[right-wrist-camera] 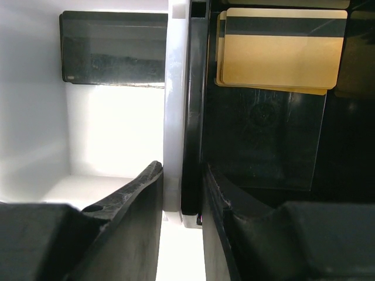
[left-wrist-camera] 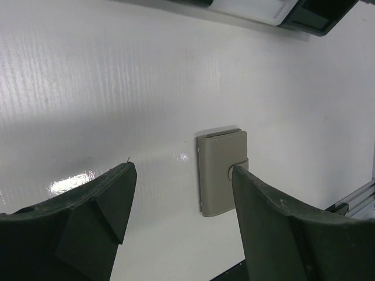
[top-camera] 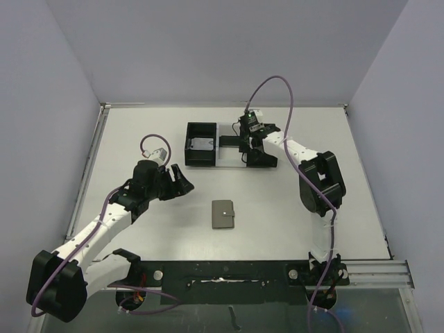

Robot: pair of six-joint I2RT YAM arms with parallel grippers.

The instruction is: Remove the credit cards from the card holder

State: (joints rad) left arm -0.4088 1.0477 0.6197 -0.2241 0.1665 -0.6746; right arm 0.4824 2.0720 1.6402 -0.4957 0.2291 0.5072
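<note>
Left of the card holder point(top-camera: 223, 214): left gripper point(top-camera: 185, 182) hovered above the table point(top-camera: 277, 229), near the holder and clear of it.
Left jaws: spread wide; nothing was held between them. In the left wrist view, the left gripper point(left-wrist-camera: 183, 171) had its fingers point(left-wrist-camera: 105, 205) framing the holder.
Card holder point(left-wrist-camera: 217, 175): lay flat and closed on the table, grey, with its snap tab point(left-wrist-camera: 237, 170) across one edge. No card was showing from it.
Tray point(top-camera: 189, 146): black-and-white, stood beyond the card holder on the far side, well apart from it.
Dark card point(right-wrist-camera: 114, 55): lay in a white compartment of the tray point(right-wrist-camera: 176, 88), left of a dividing wall.
Gold cards point(right-wrist-camera: 281, 55): stacked in the black compartment right of that wall, each with a dark stripe along the top.
Right gripper point(top-camera: 253, 159): positioned beyond the card holder and slightly to its right, over the tray.
Right jaws: in the right wrist view, the right gripper point(right-wrist-camera: 183, 170) showed its fingers point(right-wrist-camera: 132, 199) a narrow gap apart, with the dividing wall in line with that gap. I could not tell whether they pinched it.
</note>
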